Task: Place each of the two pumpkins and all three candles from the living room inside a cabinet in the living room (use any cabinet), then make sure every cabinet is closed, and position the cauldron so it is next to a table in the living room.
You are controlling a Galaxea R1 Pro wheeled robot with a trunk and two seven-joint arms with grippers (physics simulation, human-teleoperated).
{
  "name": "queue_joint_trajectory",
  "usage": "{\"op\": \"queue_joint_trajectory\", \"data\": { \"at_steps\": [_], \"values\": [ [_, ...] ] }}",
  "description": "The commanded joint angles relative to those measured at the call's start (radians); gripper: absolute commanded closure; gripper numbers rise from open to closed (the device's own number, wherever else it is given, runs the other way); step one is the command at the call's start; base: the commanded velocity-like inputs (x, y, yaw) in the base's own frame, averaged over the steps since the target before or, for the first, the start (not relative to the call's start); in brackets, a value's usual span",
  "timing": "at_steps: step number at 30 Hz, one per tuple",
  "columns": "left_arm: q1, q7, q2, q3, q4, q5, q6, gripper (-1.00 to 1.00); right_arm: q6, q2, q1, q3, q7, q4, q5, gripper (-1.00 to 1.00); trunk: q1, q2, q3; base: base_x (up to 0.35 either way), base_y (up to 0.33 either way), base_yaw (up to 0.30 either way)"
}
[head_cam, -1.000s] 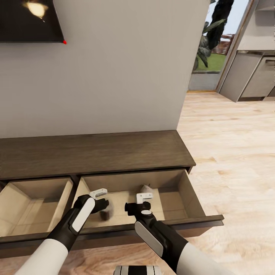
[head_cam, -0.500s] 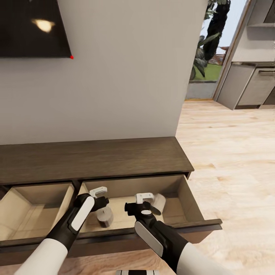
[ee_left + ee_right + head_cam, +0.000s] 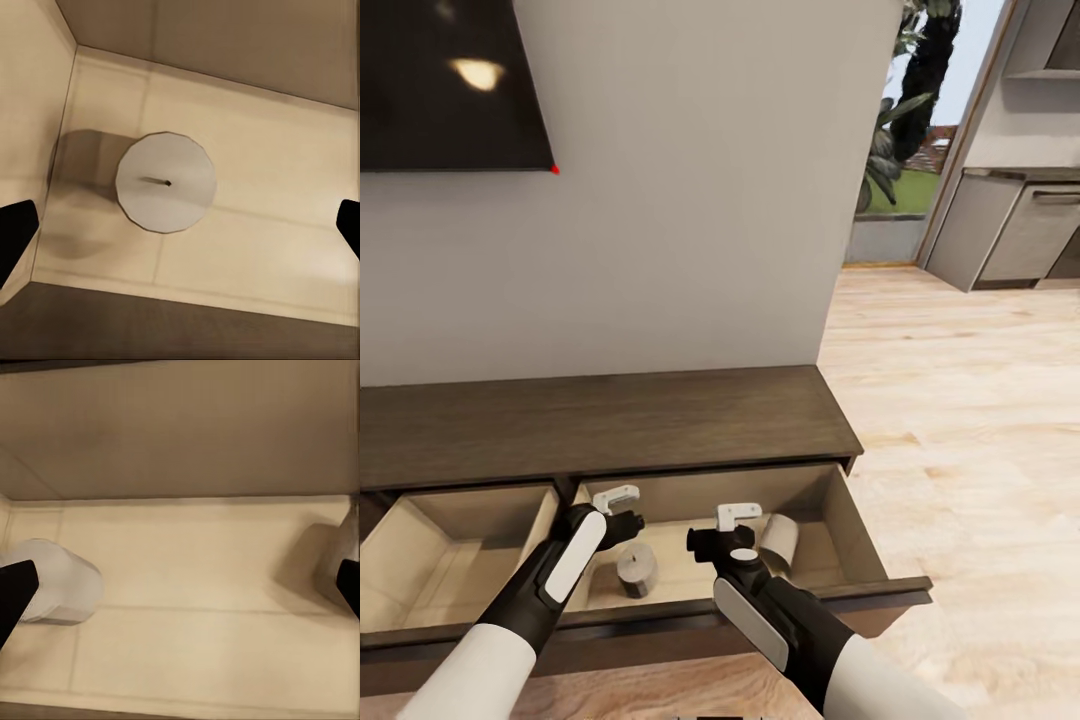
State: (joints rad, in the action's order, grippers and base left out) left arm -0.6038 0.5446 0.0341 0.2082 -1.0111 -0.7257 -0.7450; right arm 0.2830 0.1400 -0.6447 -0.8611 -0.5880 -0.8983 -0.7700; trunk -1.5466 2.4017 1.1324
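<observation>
The dark-brown cabinet (image 3: 600,420) has two drawers pulled out. In the right drawer (image 3: 860,530) one beige-grey candle (image 3: 637,568) stands upright, and a second candle (image 3: 778,538) lies on its side. My left gripper (image 3: 622,508) hovers open just above the upright candle (image 3: 166,182), its fingertips (image 3: 15,240) wide apart around empty air. My right gripper (image 3: 743,524) is open over the drawer's middle, the lying candle (image 3: 56,583) on one side and the upright candle (image 3: 341,556) on the other. Pumpkins, cauldron and table are out of view.
The left drawer (image 3: 420,560) is also open, showing a pale interior. A dark TV (image 3: 450,80) hangs on the wall above. Wooden floor (image 3: 960,420) stretches right toward grey kitchen units (image 3: 1020,230) and a doorway with plants.
The candle near my right gripper has dropped and rolled onto its side at the drawer's right. The other candle now stands free below my left gripper. The camera has shifted.
</observation>
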Motion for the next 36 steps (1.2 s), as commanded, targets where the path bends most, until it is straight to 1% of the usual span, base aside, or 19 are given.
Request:
{"op": "queue_joint_trajectory", "data": {
  "at_steps": [1, 9, 14, 20, 32, 34, 36],
  "values": [
    [-0.001, 0.010, 0.001, 0.003, -0.001, -0.011, -0.001, -1.00, 0.004, -0.001, -0.001, -0.003, -0.008, -0.003, -0.005, -1.00, 0.004, -0.007, -0.002, -0.040, 0.000, 0.000],
    [-0.001, 0.010, 0.001, 0.002, -0.003, -0.011, -0.001, -1.00, -0.007, -0.002, -0.001, -0.001, -0.009, -0.009, -0.003, -1.00, 0.035, -0.063, -0.027, -0.008, 0.000, 0.000],
    [-0.001, 0.010, 0.001, 0.002, -0.003, -0.011, -0.001, -1.00, -0.013, -0.001, -0.001, -0.001, -0.010, -0.014, -0.003, -1.00, 0.054, -0.098, -0.043, -0.158, 0.000, 0.000],
    [-0.001, 0.011, 0.000, 0.002, -0.003, -0.011, -0.001, -1.00, -0.012, -0.006, -0.001, 0.001, -0.010, -0.080, 0.002, -1.00, 0.077, -0.140, -0.062, -0.138, 0.000, 0.000],
    [-0.001, 0.011, 0.001, 0.002, -0.004, -0.011, -0.001, -1.00, -0.016, -0.010, -0.001, 0.002, -0.012, -0.132, 0.008, -1.00, 0.123, -0.224, -0.099, -0.151, 0.000, 0.000],
    [-0.001, 0.011, 0.001, 0.002, -0.004, -0.011, -0.001, -1.00, -0.032, -0.010, -0.001, 0.001, -0.012, -0.134, 0.008, -1.00, 0.131, -0.238, -0.106, -0.104, 0.000, 0.000],
    [-0.001, 0.011, 0.001, 0.001, -0.009, -0.011, -0.001, -1.00, -0.068, -0.010, -0.001, 0.001, -0.011, -0.135, 0.010, -1.00, 0.138, -0.252, -0.112, -0.039, 0.000, 0.000]
  ]
}}
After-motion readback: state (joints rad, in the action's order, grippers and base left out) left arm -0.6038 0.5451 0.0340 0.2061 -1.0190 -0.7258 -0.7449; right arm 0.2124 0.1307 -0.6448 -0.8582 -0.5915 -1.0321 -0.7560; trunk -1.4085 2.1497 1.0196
